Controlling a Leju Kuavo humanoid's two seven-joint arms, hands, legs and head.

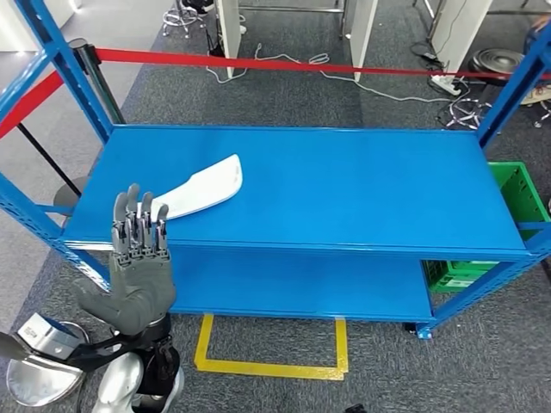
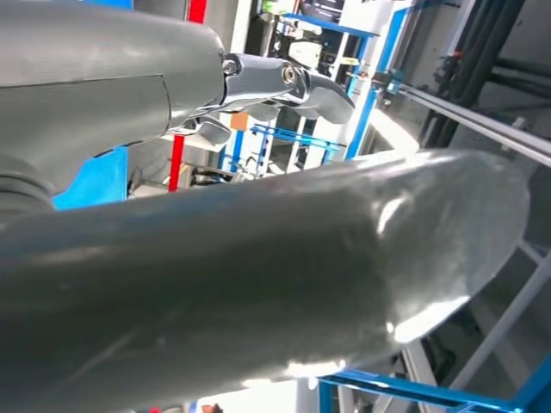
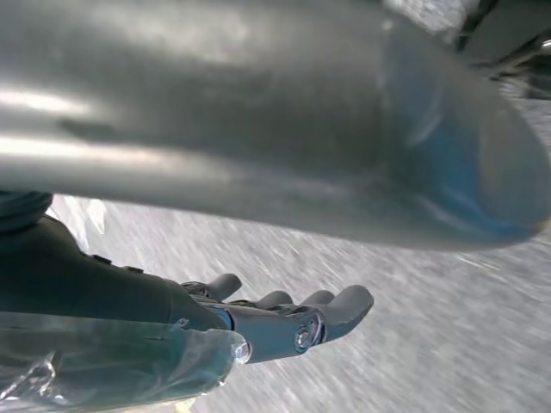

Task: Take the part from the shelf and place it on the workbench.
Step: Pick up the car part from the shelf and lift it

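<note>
While the white part (image 1: 207,188) lies flat on the blue shelf (image 1: 364,189) in the head view, the empty left hand (image 1: 138,267) hovers just before it, fingers spread. It looks light, stiff, slippery; grasp its narrow end. Right wrist view: right hand (image 3: 286,323) extended, empty.

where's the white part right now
In the head view the white part lies flat on the left side of the blue shelf's top deck, just beyond the raised left hand.

Blue shelf (image 1: 364,185), white part (image 1: 201,189) lying on top
</note>
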